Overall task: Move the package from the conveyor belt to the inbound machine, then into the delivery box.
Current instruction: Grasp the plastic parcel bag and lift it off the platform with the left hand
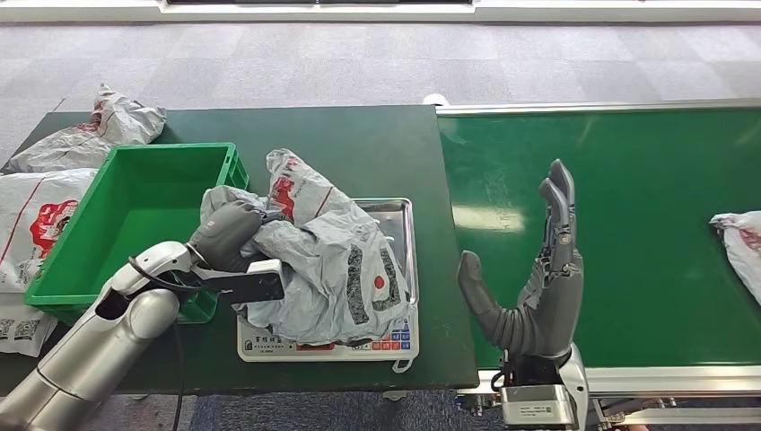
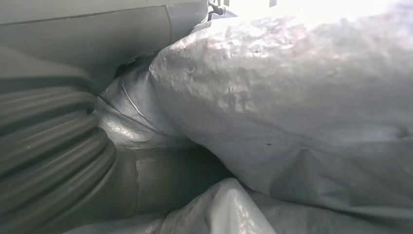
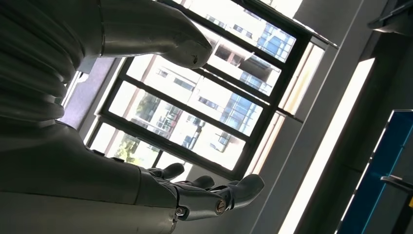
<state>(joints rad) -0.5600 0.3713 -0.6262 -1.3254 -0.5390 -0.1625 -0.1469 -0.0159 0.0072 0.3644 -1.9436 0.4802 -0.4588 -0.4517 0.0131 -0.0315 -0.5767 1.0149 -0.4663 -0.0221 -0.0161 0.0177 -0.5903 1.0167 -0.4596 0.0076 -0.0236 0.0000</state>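
A crumpled grey package with red and black print lies on the inbound machine, a silver scale tray with a keypad along its front. My left hand grips the package at its left side, next to the green delivery box. In the left wrist view the grey wrapping presses right against my left hand. My right hand stands upright over the conveyor belt, fingers spread, holding nothing. The right wrist view has that hand open against windows.
Another grey package lies at the right end of the belt. Several more bags are piled left of and behind the delivery box. The dark green table carries the box and scale.
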